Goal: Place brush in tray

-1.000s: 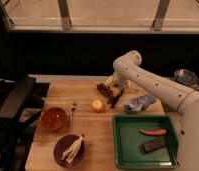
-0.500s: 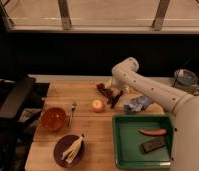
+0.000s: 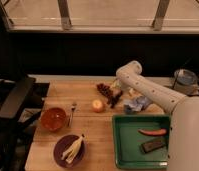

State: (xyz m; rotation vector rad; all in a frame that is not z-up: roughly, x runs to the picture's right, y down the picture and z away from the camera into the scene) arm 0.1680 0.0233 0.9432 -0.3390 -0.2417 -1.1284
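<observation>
Brush (image 3: 71, 114): slim, dark, lying flat on worktop (image 3: 95, 137) between orange bowl (image 3: 53, 119) and round yellow fruit (image 3: 97, 105), apart from green tray (image 3: 128, 145), evidently awaiting pickup; hand (image 3: 113, 98) low beside brown cluster (image 3: 104, 90), clenched or released cannot be told.

You could not clearly make out the end effector (image 3: 116, 94), low over the desk (image 3: 95, 131) just beside the brown cluster (image 3: 104, 89), and whether it held the brush (image 3: 112, 103) you could not tell. The robot's pale arm (image 3: 153, 92) hid the right side of the tray (image 3: 116, 142). The desk's front edge was cut off by the bottom of the view.
</observation>
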